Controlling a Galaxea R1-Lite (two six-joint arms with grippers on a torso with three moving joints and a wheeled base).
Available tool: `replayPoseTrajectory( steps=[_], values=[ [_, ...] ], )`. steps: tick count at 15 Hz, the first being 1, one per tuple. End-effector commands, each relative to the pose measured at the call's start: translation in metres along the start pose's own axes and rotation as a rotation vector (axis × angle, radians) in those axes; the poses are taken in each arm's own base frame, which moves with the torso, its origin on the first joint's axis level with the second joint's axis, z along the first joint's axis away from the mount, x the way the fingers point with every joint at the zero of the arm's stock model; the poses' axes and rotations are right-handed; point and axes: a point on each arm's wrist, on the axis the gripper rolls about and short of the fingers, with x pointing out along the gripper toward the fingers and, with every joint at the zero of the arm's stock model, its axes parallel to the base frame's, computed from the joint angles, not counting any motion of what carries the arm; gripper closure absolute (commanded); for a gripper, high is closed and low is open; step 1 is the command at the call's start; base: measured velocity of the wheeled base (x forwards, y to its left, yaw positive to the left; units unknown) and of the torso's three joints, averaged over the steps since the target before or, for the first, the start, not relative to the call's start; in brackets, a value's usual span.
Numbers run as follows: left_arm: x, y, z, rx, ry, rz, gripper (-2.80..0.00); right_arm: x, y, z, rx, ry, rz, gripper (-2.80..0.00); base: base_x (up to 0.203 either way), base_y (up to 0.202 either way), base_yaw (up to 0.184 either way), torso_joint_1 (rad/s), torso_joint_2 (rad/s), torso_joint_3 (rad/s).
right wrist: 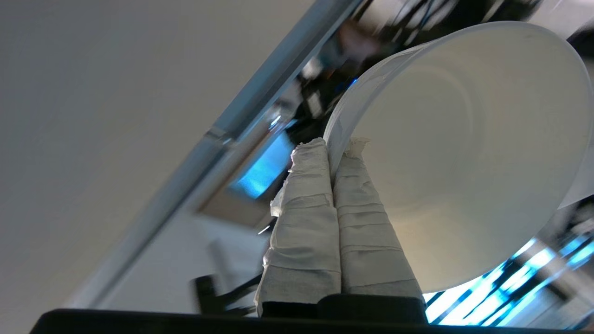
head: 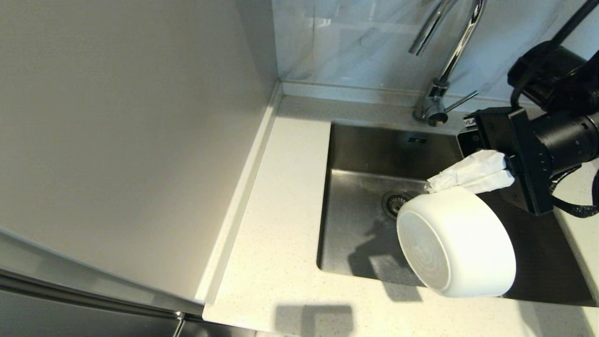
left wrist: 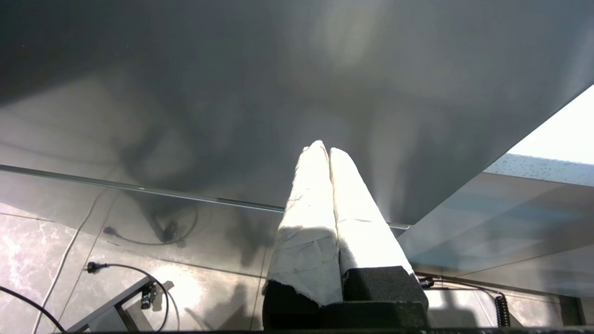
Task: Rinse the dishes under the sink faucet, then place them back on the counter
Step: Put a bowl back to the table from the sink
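Smooth round white bowl, rim pinched by right gripper, above steel sink.

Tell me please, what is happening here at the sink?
The right gripper holds a white bowl by its rim, one finger inside and one outside. The bowl is tipped on its side above the sink. No water is seen coming from the faucet. The left gripper is shut and away from the sink, holding nothing.

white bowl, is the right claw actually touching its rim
Touching. The right wrist view shows the right claw shut on the white bowl, one finger inside its rim and one outside.
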Motion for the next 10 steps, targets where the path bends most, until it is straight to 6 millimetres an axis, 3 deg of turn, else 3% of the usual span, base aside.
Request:
replayPoseTrajectory(
  steps=[1,3,6,8,10],
  values=[
    [0.000,0.000,0.000,0.000,-0.003,0.000,0.00,0.023,0.000,0.011,0.140,0.096,-0.005,0.00,0.000,0.000,0.000,0.000,0.00,0.000],
    [0.000,0.000,0.000,0.000,-0.003,0.000,0.00,0.044,0.002,0.023,0.241,0.137,-0.019,0.00,0.000,0.000,0.000,0.000,0.00,0.000],
    [0.000,0.000,0.000,0.000,-0.003,0.000,0.00,0.060,0.013,0.037,0.316,0.164,0.031,0.00,0.000,0.000,0.000,0.000,0.00,0.000],
    [0.000,0.000,0.000,-0.002,-0.003,0.000,0.00,0.062,0.019,0.037,0.301,0.157,0.052,0.00,0.000,0.000,0.000,0.000,0.00,0.000],
    [0.000,0.000,0.000,0.000,-0.003,0.000,0.00,0.052,0.023,0.034,0.179,0.077,0.069,0.00,0.000,0.000,0.000,0.000,0.00,0.000]
  ],
)
